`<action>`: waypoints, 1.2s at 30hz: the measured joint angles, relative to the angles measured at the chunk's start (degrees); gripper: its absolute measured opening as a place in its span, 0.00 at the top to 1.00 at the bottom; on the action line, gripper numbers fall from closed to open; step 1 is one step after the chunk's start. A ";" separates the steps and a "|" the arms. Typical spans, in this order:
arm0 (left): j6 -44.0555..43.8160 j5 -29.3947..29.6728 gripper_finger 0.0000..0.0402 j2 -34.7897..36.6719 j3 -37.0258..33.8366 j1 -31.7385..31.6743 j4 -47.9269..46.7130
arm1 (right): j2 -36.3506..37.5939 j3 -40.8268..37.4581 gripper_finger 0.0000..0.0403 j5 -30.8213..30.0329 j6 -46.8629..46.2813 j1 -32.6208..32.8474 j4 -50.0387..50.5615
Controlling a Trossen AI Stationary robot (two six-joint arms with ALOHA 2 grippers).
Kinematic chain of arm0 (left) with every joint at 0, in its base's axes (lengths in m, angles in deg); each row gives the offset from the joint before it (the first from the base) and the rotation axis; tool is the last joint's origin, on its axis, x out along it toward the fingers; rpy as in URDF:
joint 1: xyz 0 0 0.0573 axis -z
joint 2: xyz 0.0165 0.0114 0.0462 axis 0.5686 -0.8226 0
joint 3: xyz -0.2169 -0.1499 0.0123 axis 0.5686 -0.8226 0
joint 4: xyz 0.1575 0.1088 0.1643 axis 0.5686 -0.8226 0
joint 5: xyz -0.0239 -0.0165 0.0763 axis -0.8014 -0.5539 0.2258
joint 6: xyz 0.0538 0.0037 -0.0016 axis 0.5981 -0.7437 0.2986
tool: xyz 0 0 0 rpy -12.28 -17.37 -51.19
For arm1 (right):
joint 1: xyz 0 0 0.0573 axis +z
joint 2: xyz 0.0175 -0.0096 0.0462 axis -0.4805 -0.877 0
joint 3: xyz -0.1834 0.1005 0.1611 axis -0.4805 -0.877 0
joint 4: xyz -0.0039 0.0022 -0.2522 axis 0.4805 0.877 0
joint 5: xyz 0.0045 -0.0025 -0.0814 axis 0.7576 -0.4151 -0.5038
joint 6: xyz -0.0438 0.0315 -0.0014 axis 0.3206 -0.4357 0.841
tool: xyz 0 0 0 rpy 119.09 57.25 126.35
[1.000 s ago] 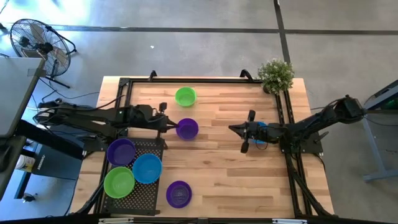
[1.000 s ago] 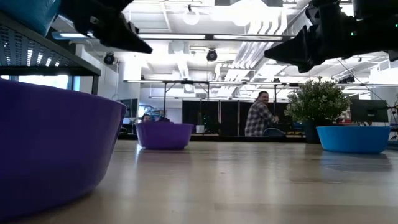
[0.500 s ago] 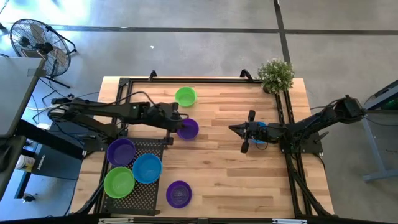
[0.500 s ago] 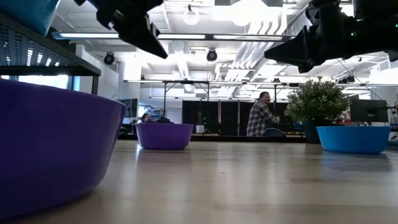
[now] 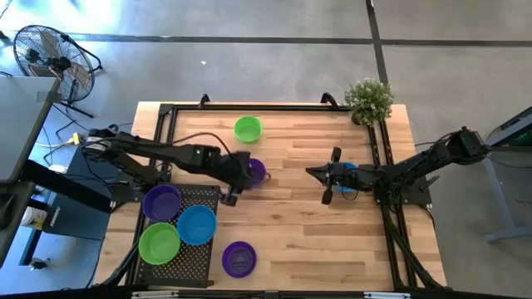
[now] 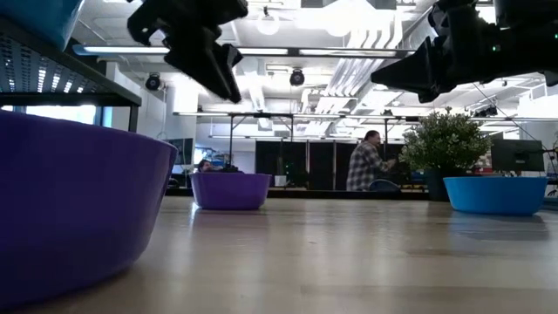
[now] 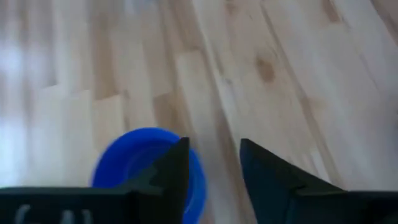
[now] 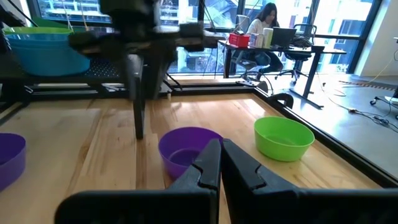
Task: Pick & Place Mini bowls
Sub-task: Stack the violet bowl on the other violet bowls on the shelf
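Observation:
A purple mini bowl [image 5: 256,170] rests on its base on the wooden table [image 5: 316,241], left of centre; it also shows in the low view [image 6: 230,189] and the right wrist view [image 8: 186,149]. My left gripper [image 5: 241,177] hovers open above its near-left side, clear of it. In the left wrist view that bowl [image 7: 134,165] looks bluish, partly behind one finger. A green mini bowl [image 5: 248,129] stands farther back. My right gripper [image 5: 312,172] waits shut over the table's right half, above a blue mini bowl [image 6: 494,194].
A black mesh rack [image 5: 195,257] at the near left carries purple [image 5: 162,202], blue [image 5: 197,224] and green [image 5: 158,242] bowls. Another purple bowl [image 5: 238,258] sits beside it. A potted plant [image 5: 368,100] stands at the far right corner. A person [image 6: 362,161] is in the room behind.
My left gripper has travelled toward the table's right edge, reaching over the near side of the purple bowl, and has tipped more steeply downward. The bowl has stayed in place.

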 joint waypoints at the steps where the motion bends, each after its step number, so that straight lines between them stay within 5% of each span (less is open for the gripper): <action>1: 0.00 0.00 0.64 -0.79 0.05 0.73 -0.25 | 0.00 0.00 1.00 0.00 0.00 0.00 0.15; 8: 0.07 2.69 0.56 -7.30 4.14 1.64 -3.84 | 0.00 0.00 1.00 0.04 -0.17 0.00 0.57; 16: 3.68 -2.14 0.55 -11.35 11.63 -8.47 -7.99 | -0.02 0.00 1.00 0.09 -0.26 0.00 1.04; 25: 7.10 -6.56 0.55 -14.78 11.35 -20.25 -8.76 | -0.02 0.00 1.00 0.49 -0.20 0.00 1.43; 36: 10.50 -7.87 0.55 -21.30 11.51 -24.02 -7.91 | -0.02 -0.02 1.00 1.01 -0.26 0.00 1.46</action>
